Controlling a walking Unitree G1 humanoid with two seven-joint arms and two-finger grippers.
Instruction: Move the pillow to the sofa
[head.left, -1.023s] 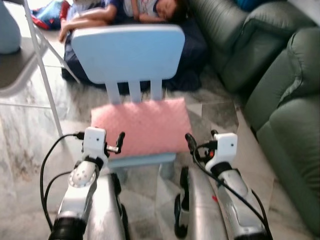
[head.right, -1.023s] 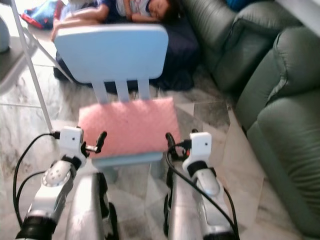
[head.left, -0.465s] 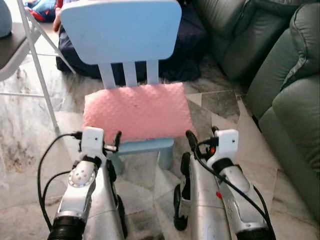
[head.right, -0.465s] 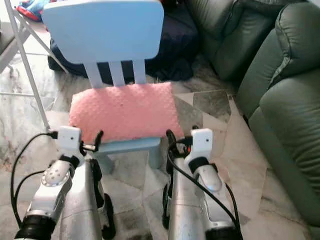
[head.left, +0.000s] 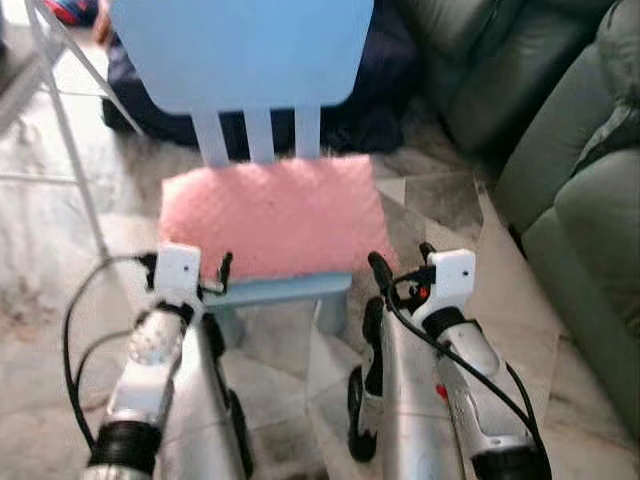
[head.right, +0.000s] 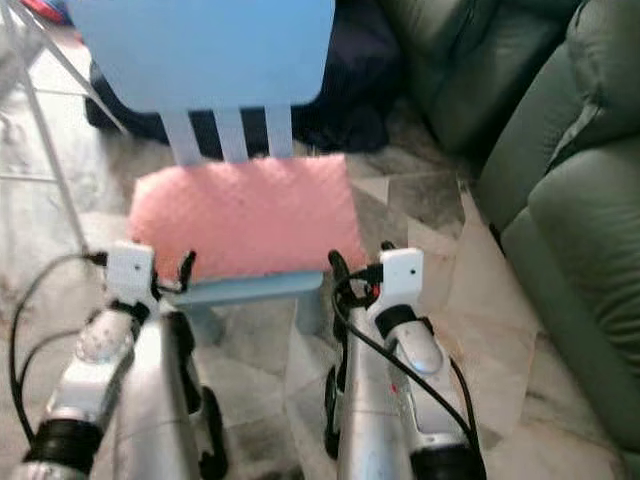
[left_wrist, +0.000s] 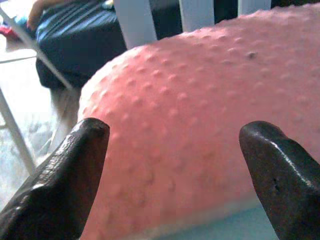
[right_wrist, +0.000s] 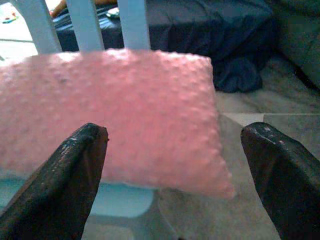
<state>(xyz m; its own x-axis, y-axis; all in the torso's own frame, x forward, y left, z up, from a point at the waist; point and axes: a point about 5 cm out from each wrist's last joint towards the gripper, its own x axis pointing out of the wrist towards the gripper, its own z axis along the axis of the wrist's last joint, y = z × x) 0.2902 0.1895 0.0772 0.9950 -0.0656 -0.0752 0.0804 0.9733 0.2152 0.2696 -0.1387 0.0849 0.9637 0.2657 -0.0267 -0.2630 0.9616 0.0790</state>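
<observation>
A pink dimpled pillow lies flat on the seat of a small light-blue chair right in front of me. My left gripper is open at the pillow's near left corner, and in the left wrist view the pillow sits just ahead between the fingers. My right gripper is open at the near right corner, with the pillow spanning the gap ahead of its fingers. The green leather sofa stands along the right.
A dark navy cushion or mattress lies on the marble floor behind the chair. A white metal frame leg slants down at the left. Bare marble floor lies between the chair and the sofa.
The camera has moved closer and tilted down, so the chair and pillow sit higher and nearer. Both grippers now reach the pillow's front corners. The person behind the chair is now mostly out of view.
</observation>
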